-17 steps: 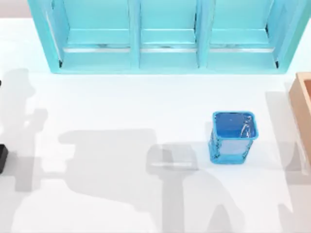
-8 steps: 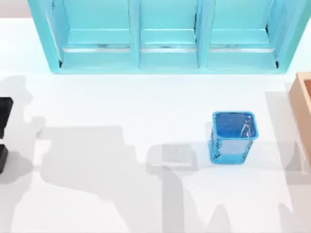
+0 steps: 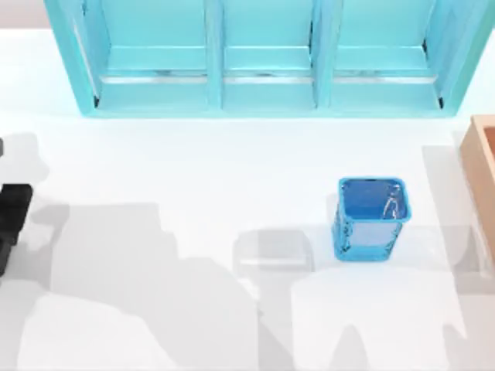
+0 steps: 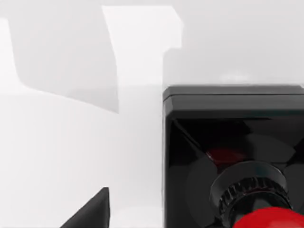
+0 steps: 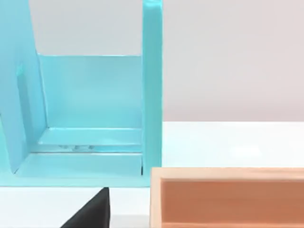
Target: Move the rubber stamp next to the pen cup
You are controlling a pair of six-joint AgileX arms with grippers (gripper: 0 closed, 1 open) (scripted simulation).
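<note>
Blue cup [image 3: 370, 219] stood right of centre on the white bench [image 3: 232, 170], shelf [image 3: 263, 58] behind, orange box [image 3: 483, 182] beside. Stamp [image 4: 232, 161] sat below the left hand; its finger state was unclear.

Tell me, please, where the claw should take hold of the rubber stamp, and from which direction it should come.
Best guess: grip the red knob handle, or the ribbed black neck just beneath it, coming straight down from above. The left wrist view shows the rubber stamp upright on the white table, its knob narrower than the square black base, so the fingers should close around it more readily than around the wide block.
</note>
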